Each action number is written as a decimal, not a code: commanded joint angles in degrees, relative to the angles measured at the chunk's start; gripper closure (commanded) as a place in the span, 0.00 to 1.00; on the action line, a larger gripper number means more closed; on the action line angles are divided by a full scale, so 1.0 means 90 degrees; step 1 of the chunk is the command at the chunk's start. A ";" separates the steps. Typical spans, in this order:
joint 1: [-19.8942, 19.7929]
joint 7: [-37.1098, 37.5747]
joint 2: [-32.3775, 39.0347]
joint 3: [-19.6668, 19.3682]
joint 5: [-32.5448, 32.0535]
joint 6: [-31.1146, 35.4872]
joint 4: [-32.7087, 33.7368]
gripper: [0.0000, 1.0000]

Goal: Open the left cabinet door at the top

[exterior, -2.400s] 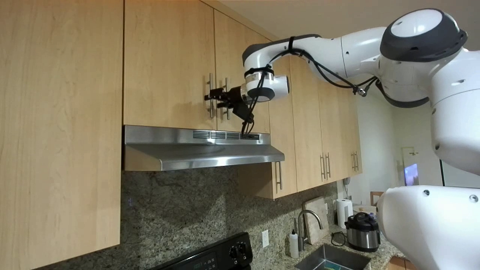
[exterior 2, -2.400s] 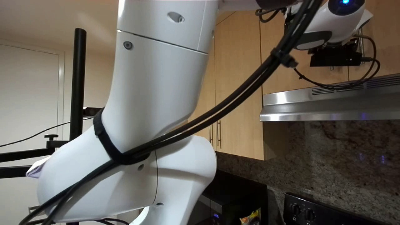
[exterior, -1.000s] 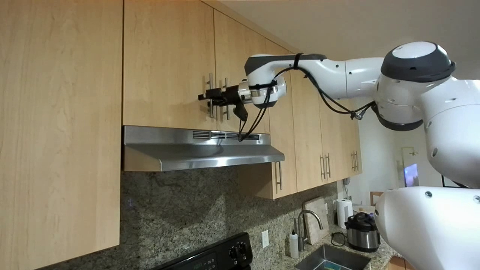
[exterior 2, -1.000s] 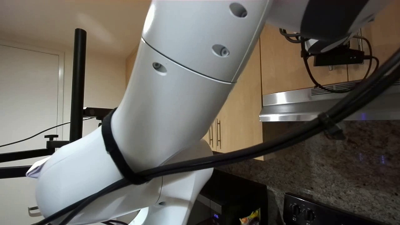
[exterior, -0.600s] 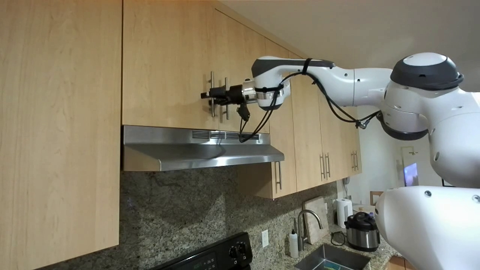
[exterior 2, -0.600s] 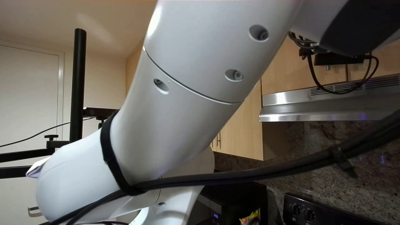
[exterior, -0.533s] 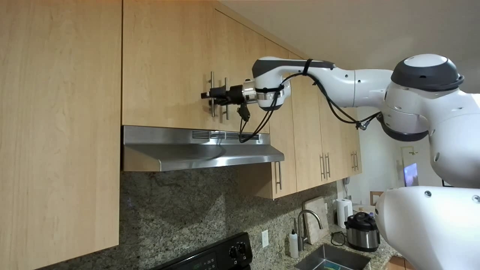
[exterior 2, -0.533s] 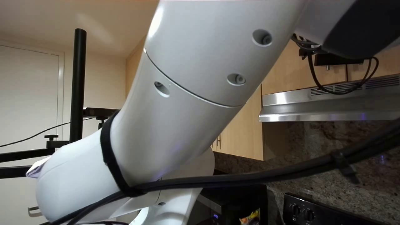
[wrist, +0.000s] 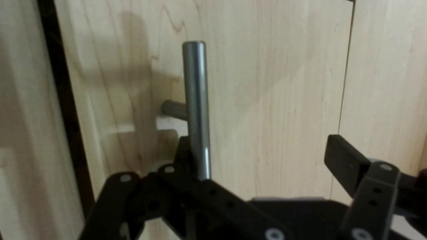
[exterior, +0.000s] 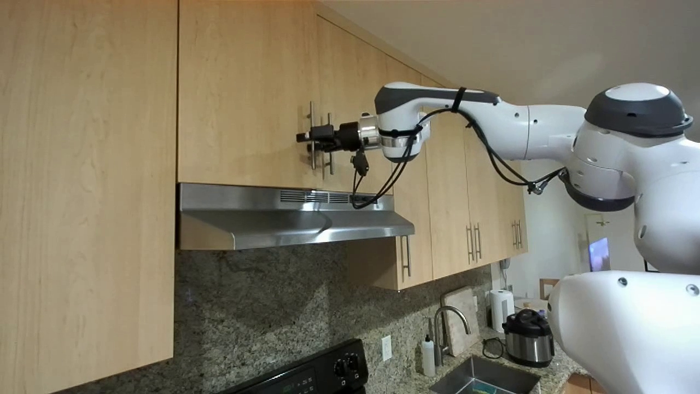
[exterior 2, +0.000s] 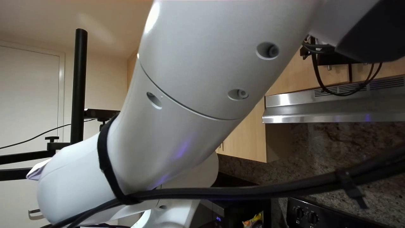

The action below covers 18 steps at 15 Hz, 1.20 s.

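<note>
Across the wrist view's lower edge: black two-fingered gripper (wrist: 260, 151), fingers wide apart, one tip behind a vertical brushed-steel bar handle (wrist: 196, 100). Beyond, upper left of an exterior view: flat light-wood left cabinet door (exterior: 246, 98), slightly ajar.

A kitchen, by its range hood (exterior: 290, 221), stove control panel (exterior: 322, 372), sink (exterior: 504, 373) and faucet (exterior: 438, 342).

In an exterior view, your range hood (exterior: 295, 221) runs beneath the left cabinet door (exterior: 246, 98) and, to the right, its twin door (exterior: 351, 76). Your gripper (wrist: 259, 144) is above the hood, one finger behind the left door's handle (wrist: 196, 93). Below the hood is the stove (exterior: 321, 372); to the hood's lower right lie the sink (exterior: 500, 372), then farther right the cooker (exterior: 529, 340).
</note>
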 commanded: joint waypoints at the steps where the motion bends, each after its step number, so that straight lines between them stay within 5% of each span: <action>1: -0.0415 0.0337 -0.0155 0.0647 -0.0247 -0.0215 -0.0631 0.00; 18: -0.1529 0.0591 0.0298 0.1391 -0.0292 -0.0134 -0.1473 0.00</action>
